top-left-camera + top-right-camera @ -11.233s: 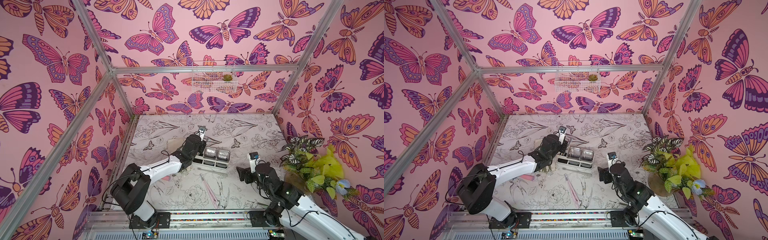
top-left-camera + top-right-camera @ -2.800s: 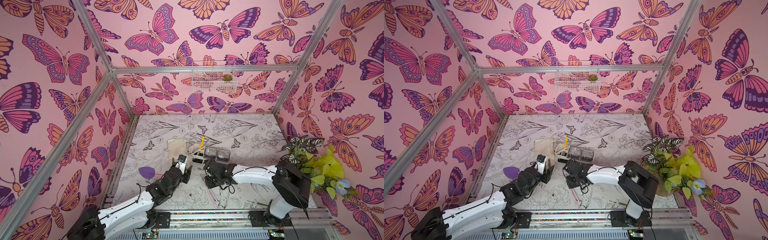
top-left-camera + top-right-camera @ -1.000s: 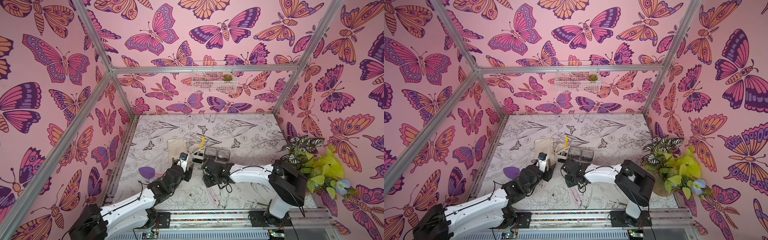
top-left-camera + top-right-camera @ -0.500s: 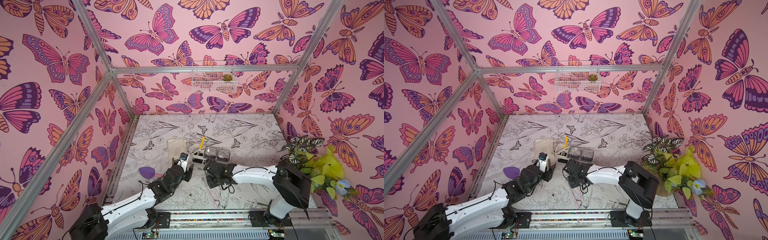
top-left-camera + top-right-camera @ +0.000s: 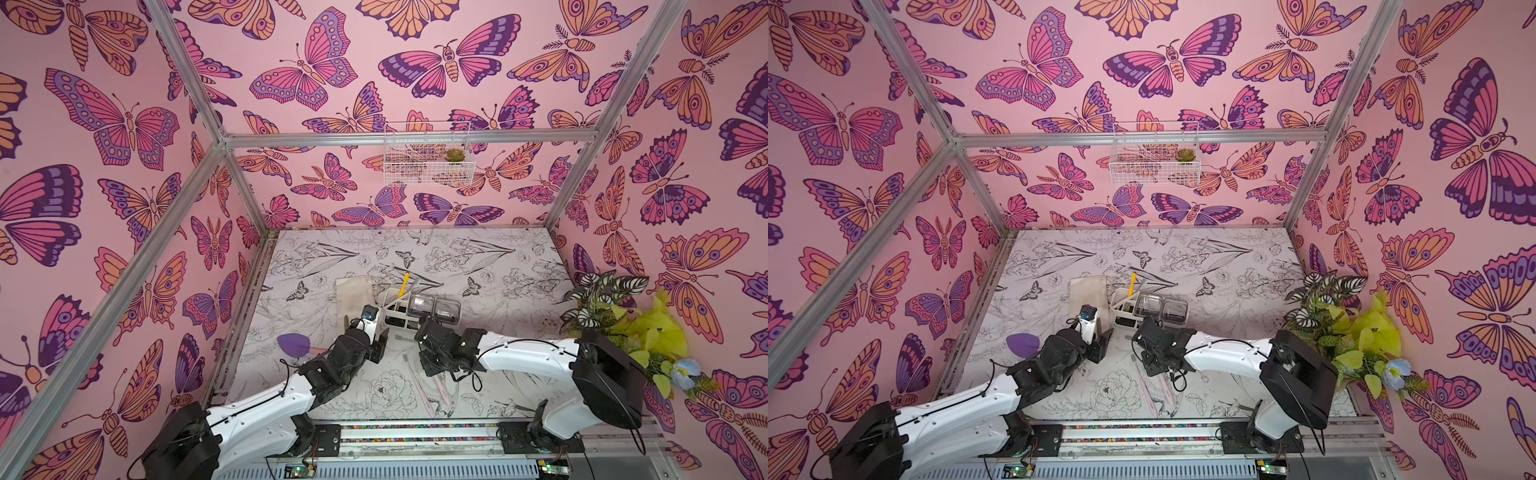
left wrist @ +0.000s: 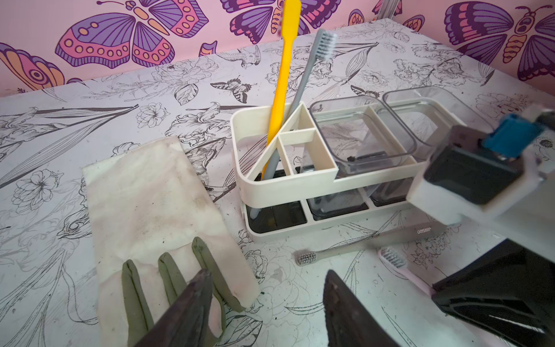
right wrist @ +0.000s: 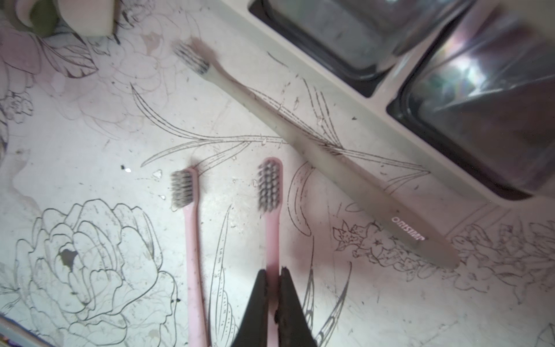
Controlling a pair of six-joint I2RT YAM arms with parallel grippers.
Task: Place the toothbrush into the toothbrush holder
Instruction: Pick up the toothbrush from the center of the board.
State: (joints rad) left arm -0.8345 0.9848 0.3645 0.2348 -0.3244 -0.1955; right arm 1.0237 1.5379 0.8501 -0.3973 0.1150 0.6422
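The white toothbrush holder (image 5: 390, 300) (image 5: 1119, 300) (image 6: 288, 186) stands mid-table with a yellow toothbrush (image 6: 282, 75) and a grey one (image 6: 306, 75) upright in its slotted compartment. In front of it my right gripper (image 7: 273, 272) (image 5: 432, 368) points down, shut on the handle of a pink toothbrush (image 7: 270, 192). A second pink toothbrush (image 7: 189, 228) lies parallel beside it. A beige toothbrush (image 7: 315, 144) (image 6: 345, 249) lies along the holder's base (image 7: 381, 99). My left gripper (image 6: 267, 272) (image 5: 380, 336) hovers open and holds nothing, left of the holder.
A white glove with green fingertips (image 6: 150, 195) lies left of the holder, under my left gripper. A purple leaf-shaped piece (image 5: 293, 344) lies at the left. Potted plants (image 5: 602, 299) stand at the right edge. A wire basket (image 5: 428, 160) hangs on the back wall.
My right arm has shifted slightly to the right, still shut on the pink toothbrush. The left arm has hardly moved.
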